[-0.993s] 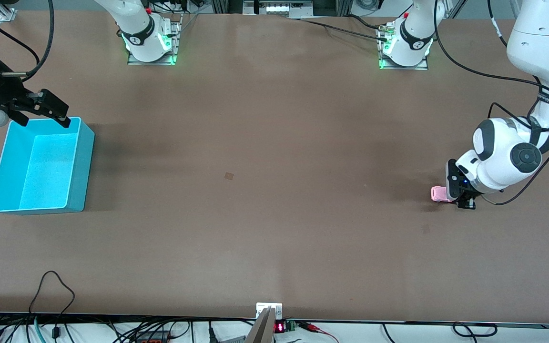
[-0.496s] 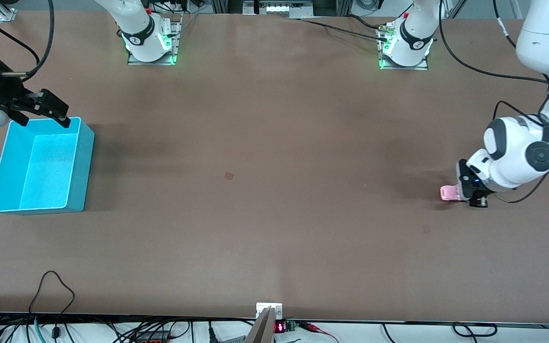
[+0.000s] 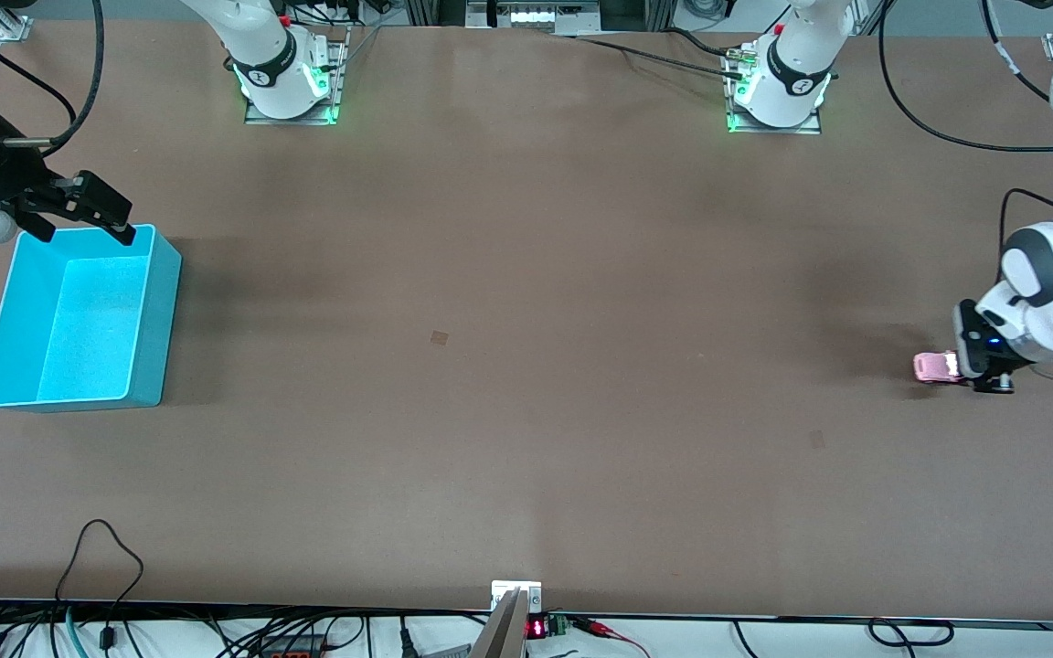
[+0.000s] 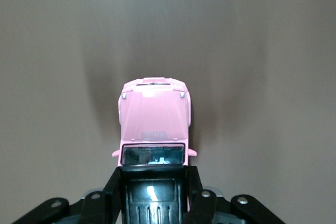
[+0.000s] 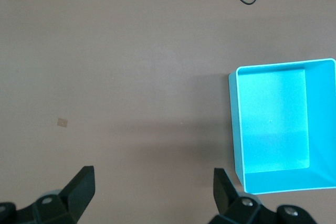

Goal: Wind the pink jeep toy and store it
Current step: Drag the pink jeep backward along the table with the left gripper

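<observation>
Brown tabletop (image 3: 526, 366) fills my screen, bare across its middle. At the left arm's end, close to that edge, I have the left gripper (image 3: 967, 373) clenched on the rear of the pink jeep toy (image 3: 935, 366), whose wheels are down on the surface, hood pointing toward the middle. My right arm waits with the right gripper (image 3: 88, 217) spread wide high above bare table beside the turquoise bin (image 3: 156, 311), which sits near the right arm's edge.
</observation>
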